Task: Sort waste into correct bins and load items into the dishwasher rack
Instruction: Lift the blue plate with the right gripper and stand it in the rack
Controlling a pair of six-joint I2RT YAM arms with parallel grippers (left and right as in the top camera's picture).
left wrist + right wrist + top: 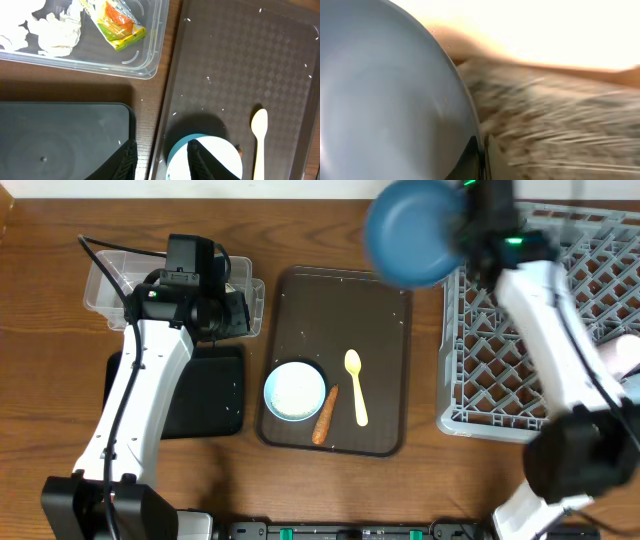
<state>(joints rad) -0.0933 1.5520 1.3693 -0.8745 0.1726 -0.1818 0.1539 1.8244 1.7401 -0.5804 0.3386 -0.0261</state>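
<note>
Plate (410, 230): dark blue, round, smooth, soft sheen. It is held high at the upper middle of the overhead frame, over the top right corner of the brown tray (385, 310) and just left of the rack (500, 350). Right jaws are clamped together on its thin rim, low in the right wrist view. Rack lies right of and below the plate in the overhead frame: grey plastic lattice with upright pegs. The plate's face shows nearly full round from above, so it likely needs tipping on edge to stand between pegs. Right arm (545, 320) is by far the nearer. Left jaws are apart and empty, over the seam between the black tray (60, 140) and the brown tray, with the bowl (215, 160) beside one finger. Spoon (355, 388): pale yellow, long axis top to bottom. Carrot (325, 416): slanted, touching the bowl. Clear tub (150, 45) holds crumpled tissue (57, 32) and a glossy wrapper (117, 25). Wood counter (40, 380).
</note>
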